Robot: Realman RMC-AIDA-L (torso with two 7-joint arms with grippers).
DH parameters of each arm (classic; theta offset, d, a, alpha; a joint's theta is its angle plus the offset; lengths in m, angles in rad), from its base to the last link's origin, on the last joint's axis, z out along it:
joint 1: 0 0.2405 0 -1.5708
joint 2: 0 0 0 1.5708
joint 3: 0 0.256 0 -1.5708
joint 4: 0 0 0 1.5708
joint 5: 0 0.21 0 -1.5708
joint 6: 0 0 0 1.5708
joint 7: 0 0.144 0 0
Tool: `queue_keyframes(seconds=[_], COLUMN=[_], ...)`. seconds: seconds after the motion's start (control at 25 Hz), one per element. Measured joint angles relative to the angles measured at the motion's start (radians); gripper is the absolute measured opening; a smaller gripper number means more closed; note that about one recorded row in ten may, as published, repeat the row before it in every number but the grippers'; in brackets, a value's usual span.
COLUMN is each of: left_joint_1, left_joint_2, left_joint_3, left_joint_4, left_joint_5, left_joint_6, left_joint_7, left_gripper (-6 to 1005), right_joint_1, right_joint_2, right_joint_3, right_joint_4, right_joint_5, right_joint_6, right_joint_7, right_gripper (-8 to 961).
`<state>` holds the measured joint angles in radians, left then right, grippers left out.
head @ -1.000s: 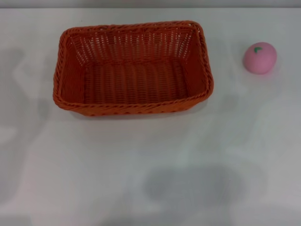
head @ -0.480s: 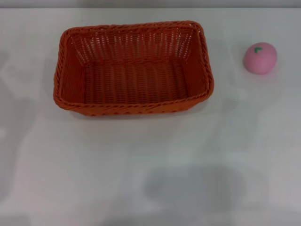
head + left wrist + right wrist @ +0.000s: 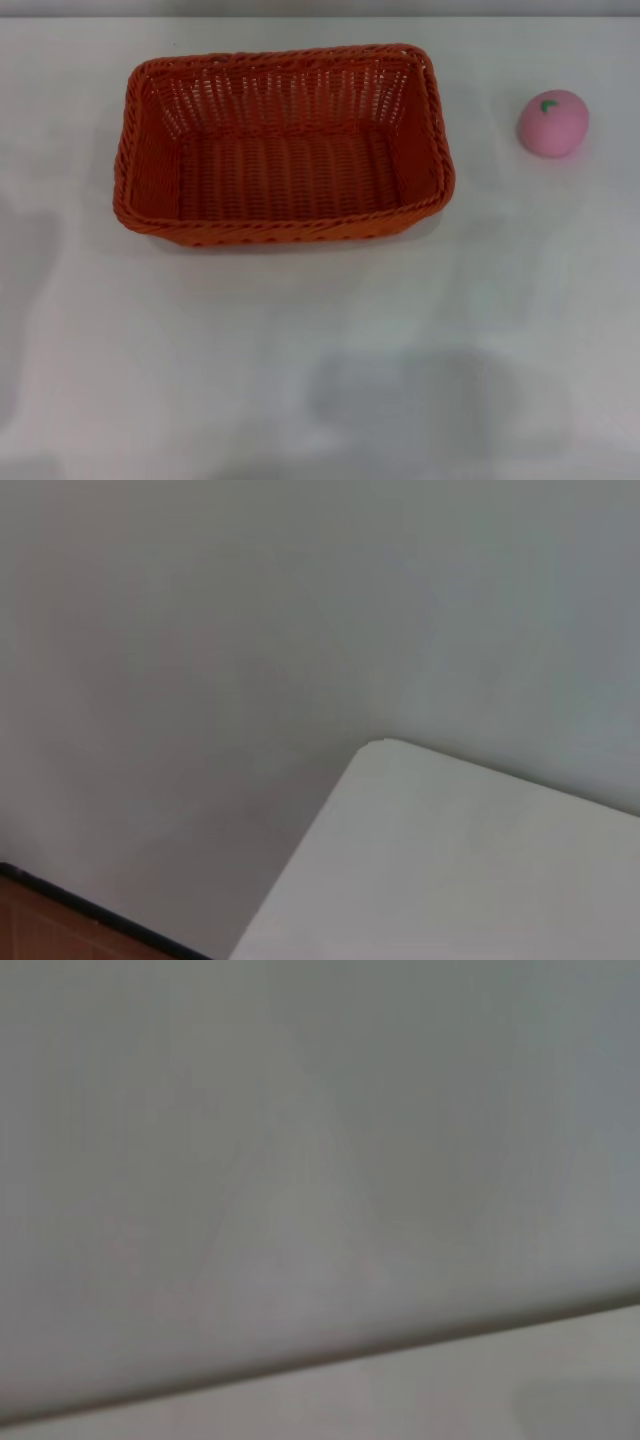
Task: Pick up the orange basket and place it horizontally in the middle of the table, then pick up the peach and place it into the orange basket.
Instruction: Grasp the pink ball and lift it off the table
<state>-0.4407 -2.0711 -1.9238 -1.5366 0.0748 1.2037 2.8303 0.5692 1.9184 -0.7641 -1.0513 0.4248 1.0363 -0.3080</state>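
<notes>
Head view: the basket (image 3: 283,145) sits on the tabletop (image 3: 320,350) in the upper middle of the frame, a little left of centre, with its long side running across the picture and its rim up. It is empty. The peach (image 3: 553,123) rests on the tabletop at the upper right, well apart from the basket, leaf mark upward. No arm or pincer shows here; only faint grey shadows lie on the tabletop at the left edge and lower centre. Judging by how it lies, the basket looks about where the task wants it, lengthwise and near the middle, though whether it counts as placed I cannot say. The peach step is clearly not yet done.

Left wrist view: only a rounded corner of the tabletop (image 3: 480,860) at the lower right, a plain grey wall behind it, and a sliver of brown floor at the lower left. Neither task thing appears, and the left pincer is not seen, so its state cannot be told.

Right wrist view: a plain grey wall above a pale strip of tabletop edge (image 3: 450,1390) along the bottom. No basket, no peach, and no right pincer in sight; its state cannot be told either.

What is left, as I judge it: fetching the peach and setting it in the basket.
</notes>
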Motion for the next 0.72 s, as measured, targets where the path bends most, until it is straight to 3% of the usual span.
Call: queue_keyframes(seconds=[0.12,0.28,0.36,0.48,0.72], left_joint_1=[0.01,0.009,0.005,-0.001,-0.002], left_joint_2=[0.001,0.003,0.005,0.01,0.017], left_joint_3=[-0.013,-0.028,-0.032,-0.034,-0.037], left_joint_4=[-0.008,-0.009,-0.008,-0.004,-0.001], left_joint_5=[-0.004,-0.004,-0.002,0.002,0.004], left_joint_6=[-0.002,-0.002,-0.001,0.003,0.007], left_joint_7=[0.0,0.0,0.0,0.0,0.0], left_gripper=[665,665,665,665,664], right_joint_1=[0.004,0.004,0.005,0.001,-0.013], right_joint_2=[0.019,0.064,0.076,0.083,0.09], right_joint_3=[-0.001,-0.005,-0.012,-0.034,-0.065], right_joint_4=[-0.037,-0.083,-0.087,-0.088,-0.1], right_joint_5=[0.003,0.002,-0.004,-0.006,0.033], right_joint_6=[0.062,0.126,0.144,0.166,0.213], right_joint_7=[-0.04,-0.078,-0.084,-0.081,-0.091], right_gripper=[554,600,684,811,860])
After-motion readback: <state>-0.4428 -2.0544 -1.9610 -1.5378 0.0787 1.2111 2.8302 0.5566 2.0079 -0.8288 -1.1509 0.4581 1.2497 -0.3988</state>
